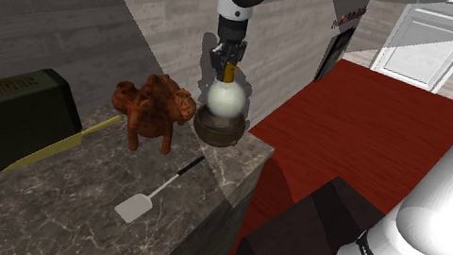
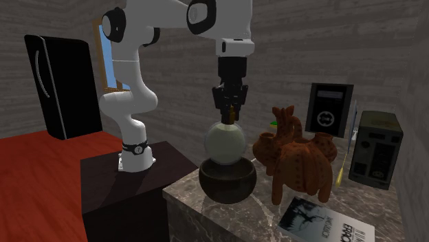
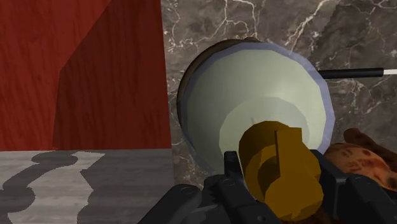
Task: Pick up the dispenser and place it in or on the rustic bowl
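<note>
Second exterior view: dispenser (image 2: 225, 143), round, rigid, probably slick; gripper (image 2: 231, 113) clenched on its gold pump (image 2: 232, 117) at 12 o'clock, surest hold; bowl (image 2: 227, 185) at 6 o'clock.

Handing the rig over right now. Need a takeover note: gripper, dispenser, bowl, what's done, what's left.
Gripper: shut on the dispenser at its gold pump top.
Dispenser: upright, pale round body held just above the mouth of the dark bowl, near the edge of the marble counter.
Done: pick-up and carrying over the bowl, by the look of it.
Left: lower the dispenser into the bowl, open the fingers, lift straight up; mind the brown animal figurine beside the bowl.
</note>
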`<action>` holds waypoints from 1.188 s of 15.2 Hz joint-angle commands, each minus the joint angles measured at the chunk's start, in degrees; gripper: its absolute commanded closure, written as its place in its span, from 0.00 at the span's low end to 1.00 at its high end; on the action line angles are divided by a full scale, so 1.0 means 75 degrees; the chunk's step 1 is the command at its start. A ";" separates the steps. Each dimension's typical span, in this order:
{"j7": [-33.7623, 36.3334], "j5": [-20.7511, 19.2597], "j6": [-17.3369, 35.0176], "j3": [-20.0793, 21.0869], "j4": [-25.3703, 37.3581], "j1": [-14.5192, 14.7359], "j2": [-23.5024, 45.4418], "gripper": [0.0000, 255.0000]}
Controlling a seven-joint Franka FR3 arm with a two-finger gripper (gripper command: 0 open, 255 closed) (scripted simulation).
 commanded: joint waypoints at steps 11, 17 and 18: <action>0.0001 -0.0006 0.0239 -0.0005 -0.0220 -0.0005 0.0012 0.00; -0.0008 0.0006 -0.0267 0.0001 0.0261 0.0001 -0.0015 0.00; -0.0010 0.0006 -0.0524 0.0005 0.0522 0.0005 -0.0011 0.00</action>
